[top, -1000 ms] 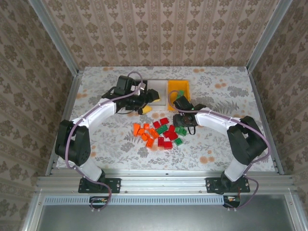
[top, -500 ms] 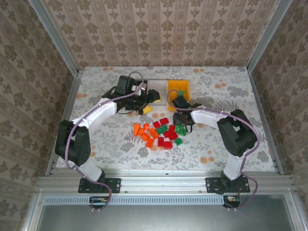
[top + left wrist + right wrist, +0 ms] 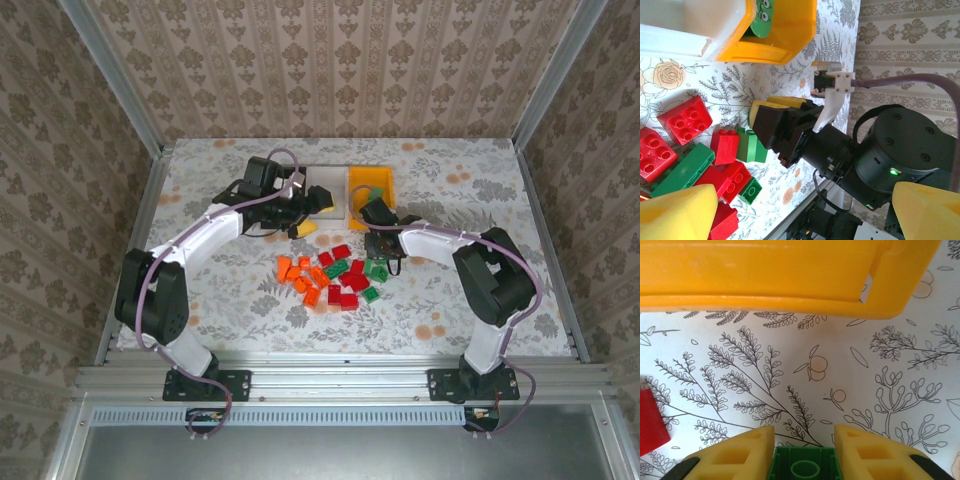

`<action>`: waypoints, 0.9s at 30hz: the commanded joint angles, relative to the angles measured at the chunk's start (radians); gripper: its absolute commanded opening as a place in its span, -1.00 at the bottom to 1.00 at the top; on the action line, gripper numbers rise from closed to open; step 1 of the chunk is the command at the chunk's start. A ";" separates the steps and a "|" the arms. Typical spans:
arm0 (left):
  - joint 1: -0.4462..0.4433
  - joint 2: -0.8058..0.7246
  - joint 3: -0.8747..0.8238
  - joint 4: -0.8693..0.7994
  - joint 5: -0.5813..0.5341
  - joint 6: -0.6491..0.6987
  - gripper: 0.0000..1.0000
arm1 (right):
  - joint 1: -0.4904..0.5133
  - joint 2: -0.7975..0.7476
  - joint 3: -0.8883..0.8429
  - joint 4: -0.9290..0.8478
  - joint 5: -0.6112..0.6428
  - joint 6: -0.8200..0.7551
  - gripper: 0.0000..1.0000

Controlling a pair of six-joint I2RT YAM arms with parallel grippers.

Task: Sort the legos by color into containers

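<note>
Orange legos [image 3: 300, 275], red legos [image 3: 345, 290] and green legos [image 3: 352, 266] lie in a loose pile at mid-table. My right gripper [image 3: 804, 452] is low at the pile's right edge, shut on a green lego [image 3: 805, 467] held between its yellow pads. In the left wrist view that gripper [image 3: 771, 122] stands over the green lego [image 3: 752, 147]. The orange-yellow container [image 3: 385, 180] lies just beyond it, with a green lego [image 3: 762, 15] inside. My left gripper [image 3: 308, 212] hovers open and holds nothing, in front of the white container [image 3: 330, 180].
The orange-yellow container's near wall [image 3: 765, 275] is close ahead of the right gripper, and a red lego [image 3: 650, 422] lies to its left. Metal frame rails and patterned walls border the table. The two arms are near each other at the table's middle.
The right gripper has closed onto the green lego, and its arm has drawn in toward the pile. The left arm has stayed where it was, open.
</note>
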 commanded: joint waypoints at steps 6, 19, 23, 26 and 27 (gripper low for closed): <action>0.061 0.006 0.030 -0.018 0.008 0.026 0.86 | -0.012 -0.102 0.123 -0.065 0.089 -0.076 -0.47; 0.232 -0.017 0.005 0.028 0.024 -0.019 0.86 | -0.109 0.349 0.750 -0.248 0.082 -0.204 -0.48; 0.234 -0.018 0.005 0.030 0.025 -0.019 0.86 | -0.119 0.414 0.846 -0.281 0.045 -0.218 -0.41; 0.234 -0.017 0.005 0.031 0.027 -0.021 0.86 | -0.118 0.427 0.871 -0.294 0.025 -0.218 -0.24; 0.234 -0.017 0.005 0.033 0.028 -0.023 0.86 | -0.118 0.423 0.869 -0.293 0.020 -0.216 -0.13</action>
